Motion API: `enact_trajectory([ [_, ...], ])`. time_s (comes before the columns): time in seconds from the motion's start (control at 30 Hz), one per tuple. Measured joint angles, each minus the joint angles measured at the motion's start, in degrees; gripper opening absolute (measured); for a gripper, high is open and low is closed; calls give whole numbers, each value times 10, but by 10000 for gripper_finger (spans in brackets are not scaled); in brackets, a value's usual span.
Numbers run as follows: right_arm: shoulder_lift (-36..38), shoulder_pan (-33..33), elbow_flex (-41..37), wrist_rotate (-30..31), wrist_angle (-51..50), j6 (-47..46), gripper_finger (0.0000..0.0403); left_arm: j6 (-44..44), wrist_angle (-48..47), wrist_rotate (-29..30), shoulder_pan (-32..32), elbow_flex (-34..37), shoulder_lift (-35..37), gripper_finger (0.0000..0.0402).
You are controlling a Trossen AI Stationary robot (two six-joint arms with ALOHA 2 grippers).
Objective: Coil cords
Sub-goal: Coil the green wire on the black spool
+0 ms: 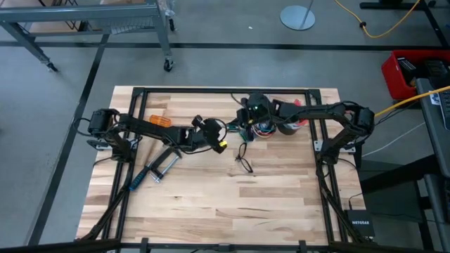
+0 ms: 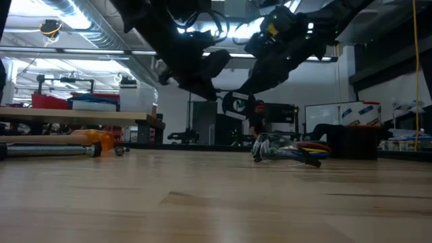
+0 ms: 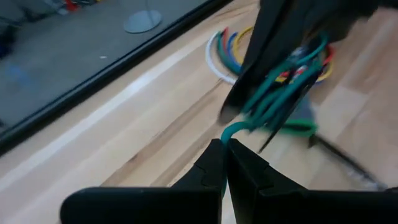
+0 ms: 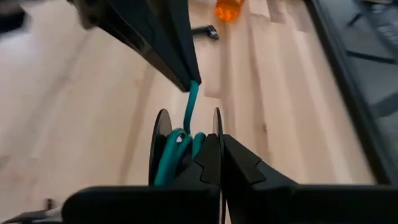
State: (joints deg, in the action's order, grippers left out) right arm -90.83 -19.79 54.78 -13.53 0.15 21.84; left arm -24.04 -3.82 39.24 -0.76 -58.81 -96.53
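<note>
A thin teal-green cord (image 3: 273, 99) is strung in the air between my two grippers, above the middle of the wooden table (image 1: 211, 204). My left gripper (image 1: 219, 143) (image 3: 224, 144) is shut on one end of it. My right gripper (image 1: 241, 128) (image 4: 221, 140) is shut, with several loops of the cord (image 4: 177, 152) gathered at its fingers. In the low view both grippers, left (image 2: 214, 86) and right (image 2: 251, 84), hang well clear of the tabletop, tips close together. Two thin black arcs (image 4: 163, 140) flank the loops; what they belong to does not show. My left gripper pinches the cord's end (image 3: 225, 132) between its two fingertips, slanting down from the table's left. From there the cord bends up toward the right gripper, clear of the table. My right gripper has the looped part of the cord (image 4: 198, 142) at its shut fingers. Its own fingers hide the place of contact. The loops hang beside and below the fingers (image 3: 267, 68), off the table, and one strand (image 4: 191, 102) runs on to the left gripper's tips.
A bundle of multicoloured wires (image 1: 266, 130) (image 2: 291, 150) lies just to the right of the gripper tips, beside a dark cylinder (image 1: 287, 128). Small black wire loops (image 1: 244, 161) lie in front. A metal clamp (image 1: 158, 169) and an orange thing (image 1: 159, 121) lie at the left. The near half of the table is bare wood.
</note>
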Motion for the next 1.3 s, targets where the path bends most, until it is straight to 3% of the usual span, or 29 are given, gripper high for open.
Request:
enact_trajectory([
  [0.13,0,29,0,81,2,19,3,0,39,-42,12,0,0,0],
  [0.33,-6,46,0,144,18,4,3,-24,97,-84,21,0,0,0],
  [0.73,-49,44,-1,140,151,-147,3,-89,141,-97,21,0,0,2],
  [1.17,-52,44,0,140,191,-163,3,-1,130,-92,17,-2,1,2],
  [1.3,-52,34,0,140,192,-160,3,62,120,-89,5,-2,1,1],
])
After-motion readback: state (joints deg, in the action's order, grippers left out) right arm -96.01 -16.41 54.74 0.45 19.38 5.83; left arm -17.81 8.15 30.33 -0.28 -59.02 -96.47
